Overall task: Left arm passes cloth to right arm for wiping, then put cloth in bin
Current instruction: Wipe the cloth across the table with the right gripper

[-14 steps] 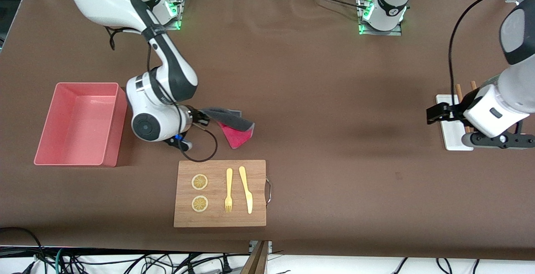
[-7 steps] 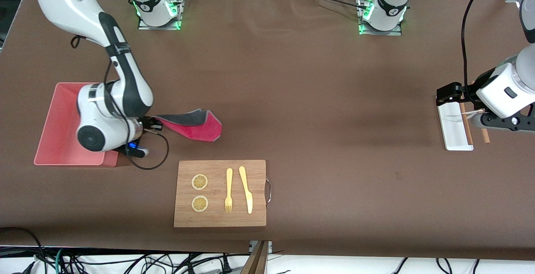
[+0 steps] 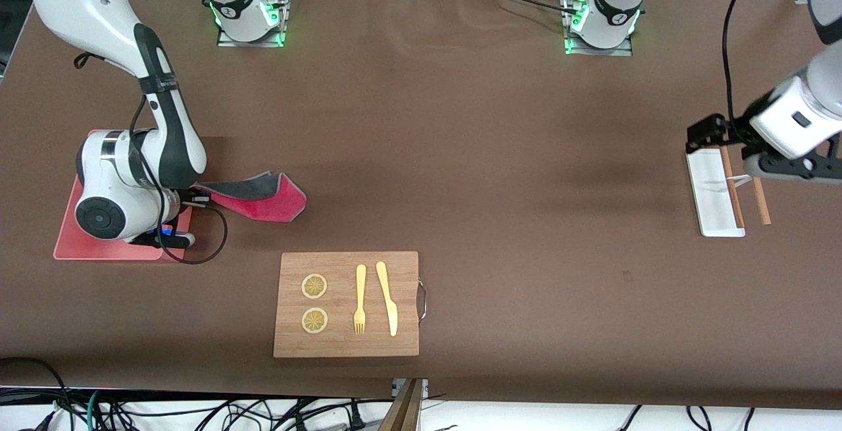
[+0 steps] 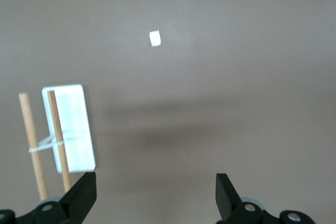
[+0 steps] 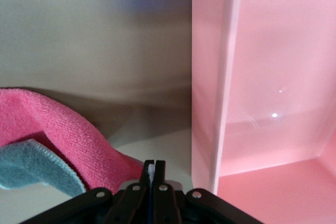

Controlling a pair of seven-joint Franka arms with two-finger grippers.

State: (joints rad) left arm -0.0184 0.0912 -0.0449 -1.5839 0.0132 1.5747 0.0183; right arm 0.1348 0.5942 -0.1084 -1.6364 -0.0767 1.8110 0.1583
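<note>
From the front view, the right arm reaches down at its own end of the brown-covered desk (image 3: 460,154), its wrist above the shallow rectangular pink plastic bin (image 3: 69,237) and the right gripper (image 3: 197,195) at the bin's wall that faces the left arm's end, pinching an edge of the small soft cloth, dark grey on one face and pink-red on the other (image 3: 260,197). The cloth trails out from the fingers over the desk just beside the bin, not yet inside it, and wiping the desk seems to be the step in hand. Nearer the camera lies a rectangular wooden cutting board (image 3: 346,304) carrying two round lemon slices (image 3: 314,303), a yellow fork (image 3: 360,299) and a yellow knife (image 3: 387,297), all apart from the cloth. At the left arm's end, the left gripper (image 3: 705,133) waits above a white rectangular tray (image 3: 712,197) with two thin wooden sticks (image 3: 746,191). In the left wrist view, the left gripper (image 4: 156,196) shows its black fingers (image 4: 81,195) spread wide and holding nothing, the tray (image 4: 73,127) and the tied sticks (image 4: 44,140) below. In the right wrist view, the right gripper (image 5: 154,174) has its fingers pressed together on a fold of the cloth (image 5: 58,135), which hangs just outside the bin's pale pink wall (image 5: 223,77); carrying it over that rim looks to be what comes after the wiping.
</note>
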